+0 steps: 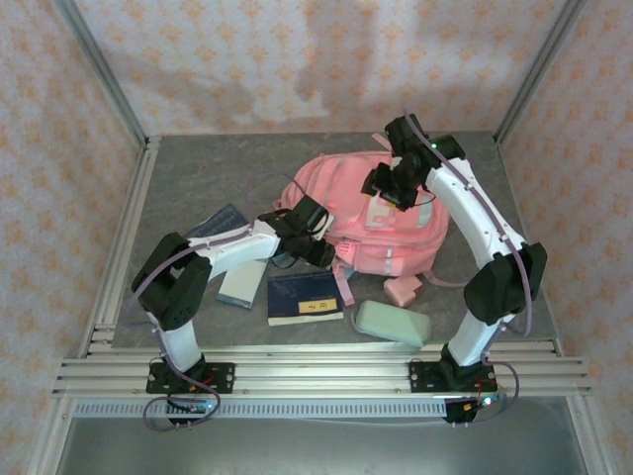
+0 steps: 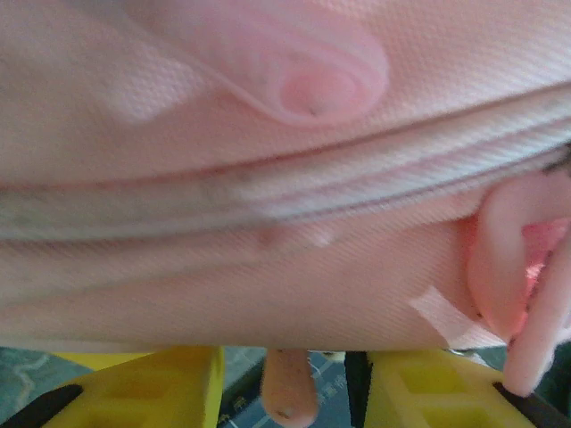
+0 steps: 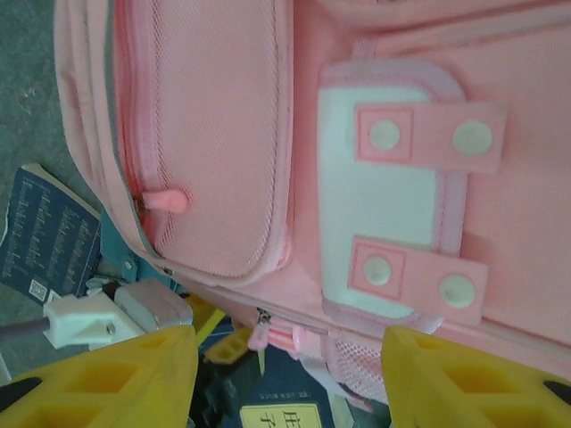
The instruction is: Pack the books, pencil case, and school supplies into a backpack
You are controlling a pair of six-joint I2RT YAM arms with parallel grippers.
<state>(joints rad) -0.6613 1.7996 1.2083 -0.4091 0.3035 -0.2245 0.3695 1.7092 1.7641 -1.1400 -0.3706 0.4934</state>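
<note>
Large pink fabric backpack (image 1: 381,237) lies flat mid-table. Left gripper (image 2: 284,374) sits close against its side seam, yellow fingers apart, a pink zip pull (image 2: 287,401) loose between them. Right gripper (image 3: 290,334) hovers over the front pocket, fingers spread wide, holding nothing. A navy book (image 1: 305,297) and a mint-green pencil case (image 1: 393,323) lie just in front.

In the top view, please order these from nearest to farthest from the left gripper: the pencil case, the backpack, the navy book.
Measured from the left gripper:
1. Backpack: directly beside the gripper, on its right.
2. Navy book: just below the gripper, toward the near edge.
3. Pencil case: farther off, at the near right, past the book's right end.
</note>
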